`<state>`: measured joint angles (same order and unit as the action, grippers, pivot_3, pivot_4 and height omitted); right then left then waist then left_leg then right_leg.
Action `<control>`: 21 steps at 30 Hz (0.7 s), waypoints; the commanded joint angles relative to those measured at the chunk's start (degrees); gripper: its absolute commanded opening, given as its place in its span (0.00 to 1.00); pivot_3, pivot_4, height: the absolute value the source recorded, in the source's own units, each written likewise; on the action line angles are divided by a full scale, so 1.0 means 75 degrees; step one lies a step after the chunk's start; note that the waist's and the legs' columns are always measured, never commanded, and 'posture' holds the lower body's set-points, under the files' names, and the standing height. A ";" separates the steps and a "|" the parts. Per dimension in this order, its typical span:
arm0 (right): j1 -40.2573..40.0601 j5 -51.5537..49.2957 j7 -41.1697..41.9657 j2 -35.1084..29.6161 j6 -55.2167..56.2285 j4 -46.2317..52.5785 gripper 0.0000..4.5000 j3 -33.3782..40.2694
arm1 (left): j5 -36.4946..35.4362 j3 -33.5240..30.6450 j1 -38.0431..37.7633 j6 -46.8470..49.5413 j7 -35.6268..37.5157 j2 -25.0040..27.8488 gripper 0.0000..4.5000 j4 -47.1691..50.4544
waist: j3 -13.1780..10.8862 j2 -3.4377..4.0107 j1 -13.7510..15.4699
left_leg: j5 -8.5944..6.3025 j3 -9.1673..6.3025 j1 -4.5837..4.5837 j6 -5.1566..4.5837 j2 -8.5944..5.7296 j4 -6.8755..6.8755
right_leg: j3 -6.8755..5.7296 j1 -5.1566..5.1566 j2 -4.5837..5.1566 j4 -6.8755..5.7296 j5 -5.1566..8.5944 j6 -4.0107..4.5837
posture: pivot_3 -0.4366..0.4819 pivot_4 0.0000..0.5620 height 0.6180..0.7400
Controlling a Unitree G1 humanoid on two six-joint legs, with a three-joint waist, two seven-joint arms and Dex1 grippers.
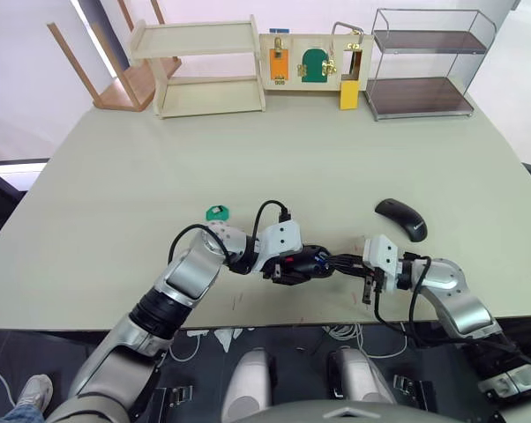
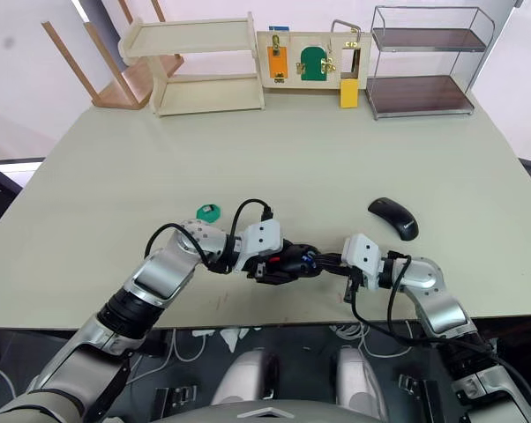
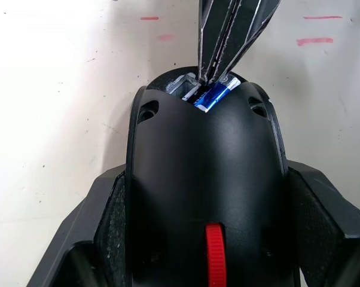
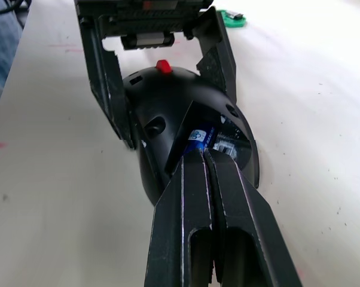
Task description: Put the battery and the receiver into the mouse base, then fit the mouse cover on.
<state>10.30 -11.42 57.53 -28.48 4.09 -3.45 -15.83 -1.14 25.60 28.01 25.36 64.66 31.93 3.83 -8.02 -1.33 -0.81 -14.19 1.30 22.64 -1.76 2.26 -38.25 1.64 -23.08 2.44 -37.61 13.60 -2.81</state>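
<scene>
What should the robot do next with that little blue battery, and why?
Probably press the battery down flat into its slot. The right claw's shut tips press on it, and it sits tilted at the open end of the mouse base, which the left claw steadies.

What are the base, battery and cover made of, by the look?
Base: likely moulded plastic, matte black, soft even sheen.
Battery: glossy blue wrap, probably film over metal; silvery end showing.
Cover: probably plastic, smooth black curved shell, faint highlight.

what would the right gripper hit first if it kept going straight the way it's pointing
Most likely the battery: the right gripper has its fingers together at its end, inside the mouse base that the left gripper holds. Past that, the base's inner wall.
</scene>
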 commanded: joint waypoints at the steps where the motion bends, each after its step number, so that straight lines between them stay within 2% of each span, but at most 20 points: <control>1: -0.0405 0.0598 0.0380 -0.0320 -0.0799 -0.0420 0.01 -0.0704 | 0.0074 0.0224 -0.0091 -0.0025 0.0074 -0.0002 0.65 -0.0029 | 0.0004 0.0003 0.0001 | 0.0000 -0.0002 0.0000 0.0000 0.0000 0.0000 | 0.0000 0.0000 0.0000 0.0000 0.0000 0.0000 | 0.48 0.27 1.00; 11: -0.0349 -0.0207 0.0288 0.0018 -0.0247 -0.0100 0.01 0.0042 | 0.0072 0.0229 -0.0113 -0.0020 0.0055 -0.0024 0.65 -0.0007 | 0.0001 0.0006 0.0008 | 0.0000 -0.0004 0.0004 0.0000 0.0001 0.0003 | -0.0001 -0.0002 0.0000 0.0004 0.0002 0.0001 | 0.48 0.27 1.00; 17: -0.0721 -0.0611 0.0288 -0.0027 0.0583 0.0146 0.01 0.0751 | 0.0095 0.0237 -0.0099 -0.0054 0.0036 -0.0052 0.65 -0.0036 | -0.0028 0.0016 0.0020 | 0.0000 -0.0003 0.0019 0.0000 0.0000 0.0003 | 0.0001 -0.0009 0.0002 0.0012 0.0002 0.0000 | 0.48 0.27 1.00; 21: -0.1104 -0.1016 0.0362 -0.0281 0.0376 0.0607 0.01 0.1168 | 0.0088 0.0210 -0.0074 -0.0067 0.0060 -0.0035 0.65 -0.0045 | -0.0062 0.0037 0.0029 | 0.0000 -0.0001 0.0028 0.0000 -0.0001 0.0001 | 0.0003 -0.0015 0.0004 0.0012 0.0001 0.0000 | 0.48 0.27 1.00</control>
<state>2.17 -17.20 59.81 -30.08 6.71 -1.50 -9.31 -1.22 25.49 28.10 24.52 64.69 31.47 3.82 -8.49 -1.06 -0.59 -14.19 1.31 22.86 -1.76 2.25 -38.25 1.67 -23.20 2.48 -37.52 13.61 -2.82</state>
